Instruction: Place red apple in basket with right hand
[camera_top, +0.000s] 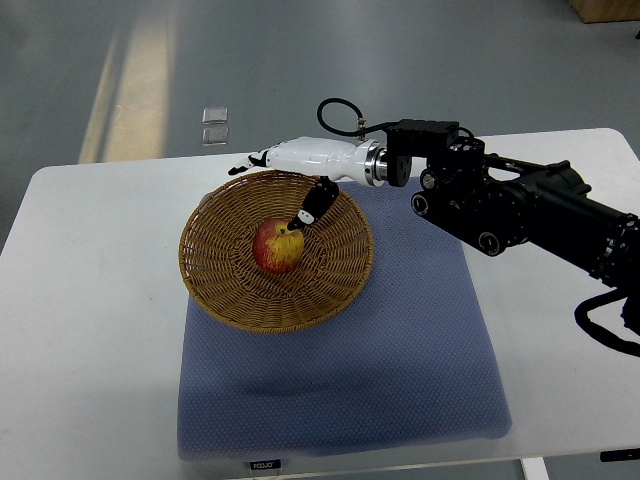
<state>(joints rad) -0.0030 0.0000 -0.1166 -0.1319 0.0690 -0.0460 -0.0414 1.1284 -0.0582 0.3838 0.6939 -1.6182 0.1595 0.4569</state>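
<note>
The round, glossy red-and-yellow apple (277, 247) sits in the bottom of a shallow woven wicker basket (215, 270), which rests on a dimpled blue-grey mat (400, 360) atop the smooth white desk (90, 300). Above the basket's far rim, the right robot hand (285, 170), a white hard shell with black-tipped fingers (312, 208), hangs open, gripping nothing; one finger points down just beside the apple.

A white, round-cornered surface (90, 300) carries a blue-grey textured rectangular mat (400, 360), which covers its middle and reaches its near edge. A round woven brown wicker basket (235, 290) stands on the mat's far left corner, its left rim overhanging the mat onto the bare white. A small dark label (264, 465) marks the mat's near edge.
</note>
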